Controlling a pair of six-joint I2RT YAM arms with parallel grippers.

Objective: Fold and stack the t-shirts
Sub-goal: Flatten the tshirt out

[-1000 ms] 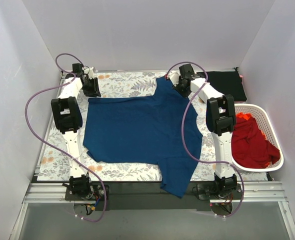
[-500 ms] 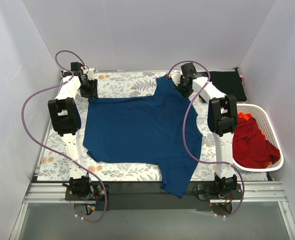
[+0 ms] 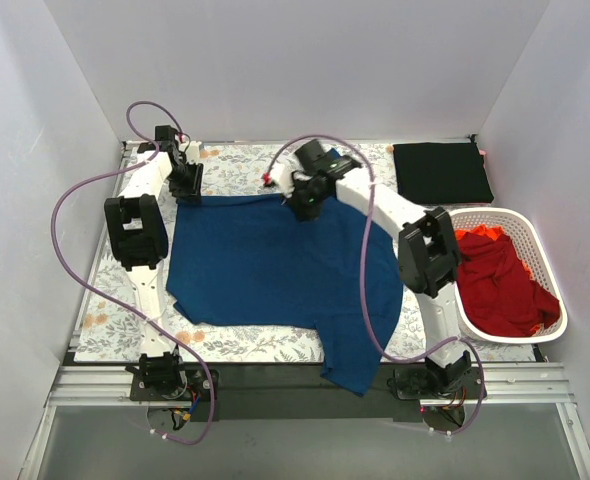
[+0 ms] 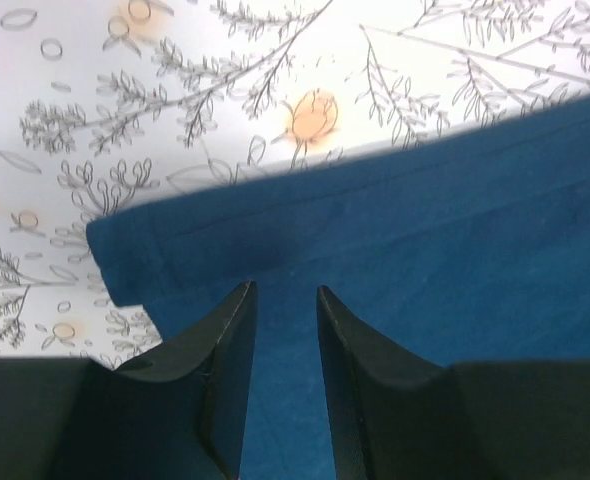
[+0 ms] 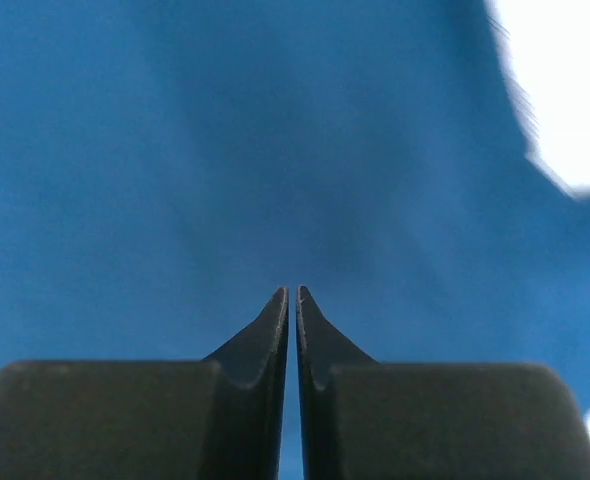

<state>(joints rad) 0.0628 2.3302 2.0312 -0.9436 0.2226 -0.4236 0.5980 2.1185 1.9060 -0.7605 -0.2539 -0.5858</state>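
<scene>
A navy blue t-shirt lies spread flat on the floral table cover, print hidden. One sleeve hangs over the near edge. My left gripper is slightly open over the shirt's far left corner, its fingers either side of the cloth just inside the hem. My right gripper is over the far edge near the middle, jaws pressed together, with blue cloth filling its view. A folded black t-shirt lies at the far right.
A white slotted basket stands at the right edge, holding a red t-shirt and an orange one. Purple cables loop from both arms. White walls close in the table on three sides.
My right gripper has swung left from the far right corner to the middle of the far edge, and the sleeve that sticks out there is now mostly hidden behind the arm. The left gripper barely moved.
</scene>
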